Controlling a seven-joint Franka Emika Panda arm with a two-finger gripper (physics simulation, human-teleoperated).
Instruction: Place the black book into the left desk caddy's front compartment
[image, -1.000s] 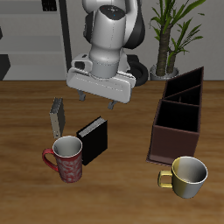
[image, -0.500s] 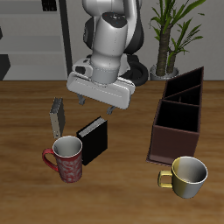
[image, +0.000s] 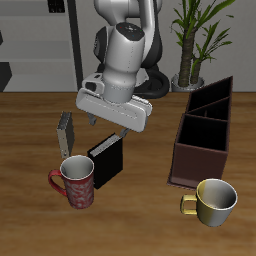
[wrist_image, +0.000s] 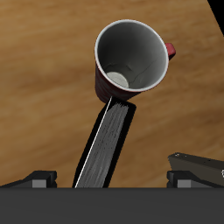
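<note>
The black book (image: 107, 161) stands upright on the table beside the red mug (image: 76, 182); in the wrist view the black book (wrist_image: 106, 145) shows edge-on, running toward the red mug (wrist_image: 131, 59). My gripper (image: 110, 124) hangs open a little above and behind the book, fingertips (wrist_image: 39, 178) apart on either side of its line. The left desk caddy (image: 204, 130) is a long dark brown box well off to the side. Its front compartment (image: 201, 158) is the squarish end section nearest the yellow mug.
A smaller grey-tan book (image: 66, 134) stands just behind the red mug. A yellow mug (image: 212, 201) sits in front of the caddy near the table's front edge. A potted plant (image: 192, 40) stands behind the caddy.
The arm has shifted toward the black book and tilted slightly. The gripper stays open and nothing on the table has moved.
</note>
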